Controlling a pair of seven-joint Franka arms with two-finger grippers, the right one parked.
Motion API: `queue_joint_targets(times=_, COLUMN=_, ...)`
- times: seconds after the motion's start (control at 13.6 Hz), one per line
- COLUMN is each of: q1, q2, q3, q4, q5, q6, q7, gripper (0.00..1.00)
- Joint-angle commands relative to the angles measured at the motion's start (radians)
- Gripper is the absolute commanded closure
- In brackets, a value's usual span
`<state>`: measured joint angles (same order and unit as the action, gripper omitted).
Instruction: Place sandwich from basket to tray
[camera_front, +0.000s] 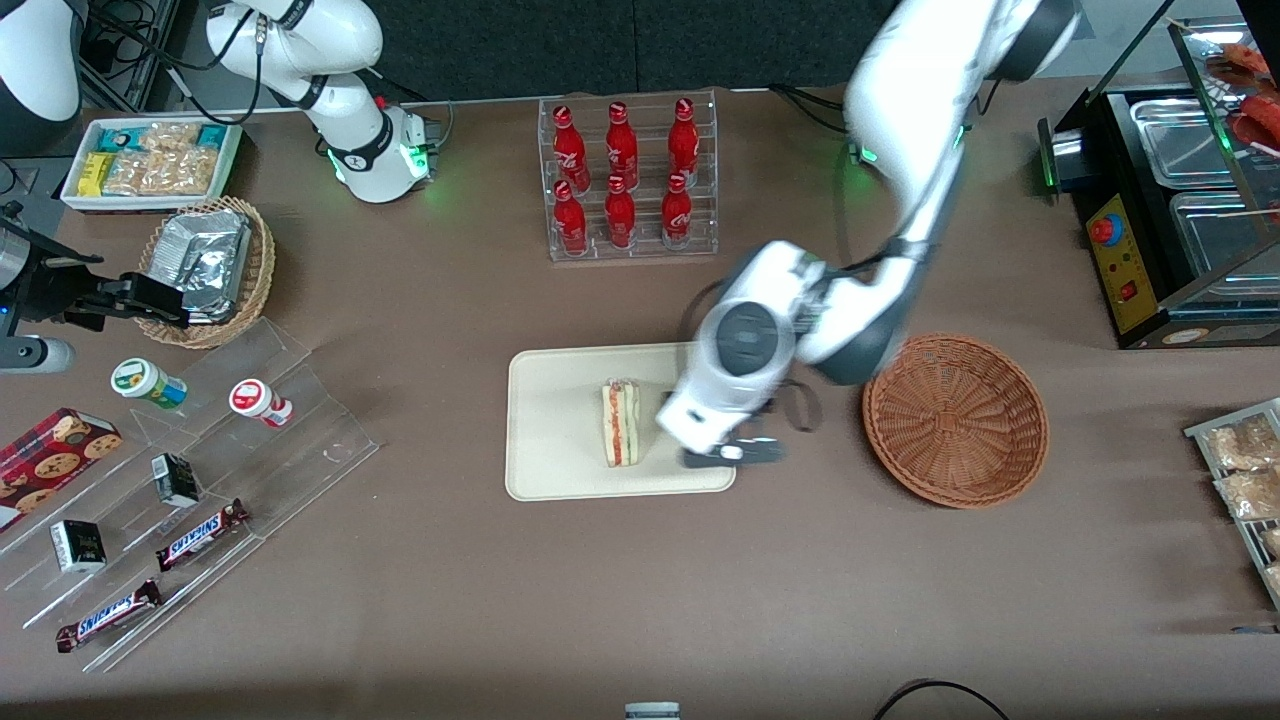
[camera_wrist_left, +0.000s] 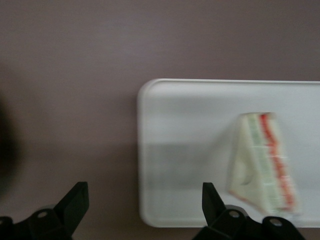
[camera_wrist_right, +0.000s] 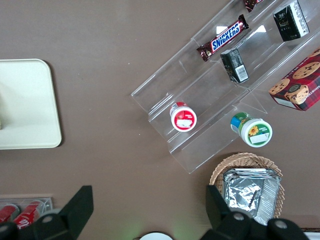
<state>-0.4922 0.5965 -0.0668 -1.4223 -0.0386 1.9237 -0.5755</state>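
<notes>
Woven wicker basket (camera_front: 955, 420); smooth matt tray (camera_front: 560, 400)

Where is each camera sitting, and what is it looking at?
Front view: high up, looking down at the table; both arms show, the gripper over the tray edge beside the sandwich, the basket empty.
Left wrist view: on the working arm, facing down at the tray and sandwich; open fingers show.
Right wrist view: on the parked arm, facing down at snack shelves.
All three share the tray.

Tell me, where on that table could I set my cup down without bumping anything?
Bare cloth lies nearer the front camera than the tray and basket, and between the tray and the bottle rack. It is crowded at the tray, where the sandwich lies and the open gripper hangs.
</notes>
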Motion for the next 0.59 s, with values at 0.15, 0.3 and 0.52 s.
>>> queue_joint_targets(times=0.15, q1=0.226, q2=-0.309, q3=-0.011, q4=-0.404, q5=-0.029, q6=0.026, q7=0.329, gripper=0.01)
queue_joint_targets(times=0.3, q1=0.338, q2=-0.446, q3=-0.008, q4=-0.506, q5=-0.029, q6=-0.001, q7=0.472, gripper=0.01)
queue_joint_targets(times=0.52, q1=0.449, q2=-0.541, q3=-0.004, q4=-0.426, q5=-0.014, q6=-0.228, q7=0.551, gripper=0.01)
